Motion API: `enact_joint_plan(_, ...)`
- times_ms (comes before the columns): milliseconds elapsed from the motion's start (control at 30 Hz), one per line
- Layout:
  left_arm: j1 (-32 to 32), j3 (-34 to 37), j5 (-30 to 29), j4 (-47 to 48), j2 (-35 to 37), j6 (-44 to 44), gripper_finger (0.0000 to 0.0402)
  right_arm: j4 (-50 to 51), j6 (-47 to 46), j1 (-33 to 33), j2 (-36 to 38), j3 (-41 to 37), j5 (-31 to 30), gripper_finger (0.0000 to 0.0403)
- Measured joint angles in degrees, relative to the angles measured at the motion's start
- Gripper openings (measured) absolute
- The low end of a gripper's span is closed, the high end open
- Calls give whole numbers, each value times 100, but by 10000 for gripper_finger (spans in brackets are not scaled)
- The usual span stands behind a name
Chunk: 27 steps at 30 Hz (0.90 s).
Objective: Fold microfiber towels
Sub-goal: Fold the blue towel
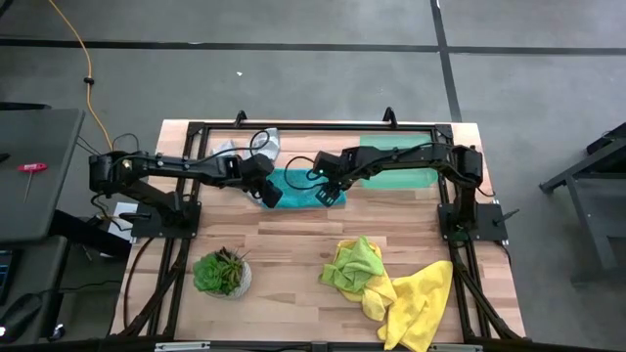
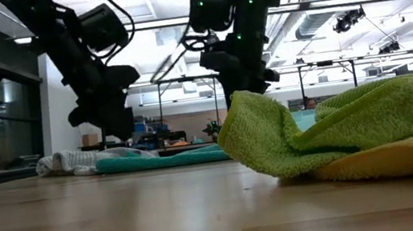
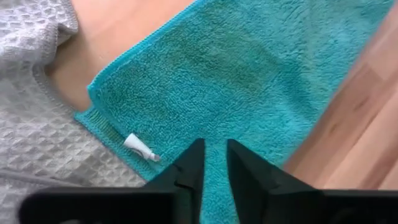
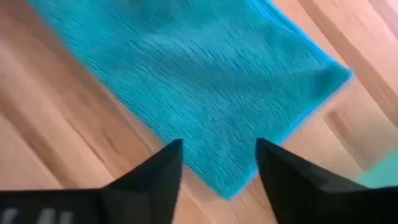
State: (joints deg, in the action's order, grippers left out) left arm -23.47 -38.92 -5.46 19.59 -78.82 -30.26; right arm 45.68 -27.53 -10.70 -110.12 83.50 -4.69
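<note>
High view: we see the teal towel flat on the table, its long axis going left to right, between the two grippers. The left gripper is over its left end and the right gripper over its right end, so each arm is nearer to its own end. The grey towel lies just behind the left end. The green towel and the yellow towel lie in a heap at the front right, touching each other. The tray is at the back right and we see nothing on it. The plant stands in its pot at the front left.

Low view: both grippers hang just above the teal towel; we judge it is not lifted.

Left wrist view: the fingers are nearly closed, with a narrow gap, and hold nothing. The teal corner with its white tag lies just ahead of them, touching the grey towel.

Right wrist view: the fingers are about half open and empty. The right end's corner lies just ahead, between them.

Next move: we think each gripper must go down to its own corner.
</note>
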Motion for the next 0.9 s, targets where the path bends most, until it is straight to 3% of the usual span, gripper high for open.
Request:
enact_joint_plan(100,-25,95,-12,-67,-122,72,9,220,-94,8,-99,0,-8,91)
enact_joint_plan(200,-28,256,3,-310,-336,55,7,225,-228,24,-260,0,13,17)
enact_joint_plan(367,57,300,97,-440,-671,-13,2,294,-532,103,-399,2,-44,27)
enact_joint_plan(500,110,294,94,-396,-816,33,1,528,-717,225,-656,-2,-68,4)
enact_joint_plan(900,148,283,318,117,-723,-82,0,1002,-1717,1030,-847,7,191,1)
